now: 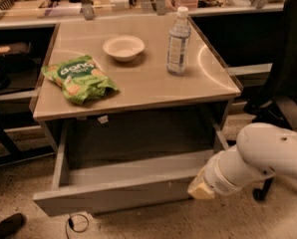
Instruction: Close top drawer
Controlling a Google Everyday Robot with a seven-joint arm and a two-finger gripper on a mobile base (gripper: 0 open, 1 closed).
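The top drawer (113,195) is a wide, shallow grey drawer under the tabletop. It stands pulled out toward me and its inside looks empty. Its flat front panel runs across the lower part of the view, slightly skewed, with the left end nearer. My gripper (201,188) is at the end of the white arm (268,156) that comes in from the lower right. Its tan tip is against the right end of the drawer's front panel.
On the tan tabletop (153,91) lie a green snack bag (78,78), a white bowl (123,47) and a clear water bottle (179,41). A dark chair (283,83) stands at the right. A cable (78,222) and a shoe (6,225) lie on the floor at lower left.
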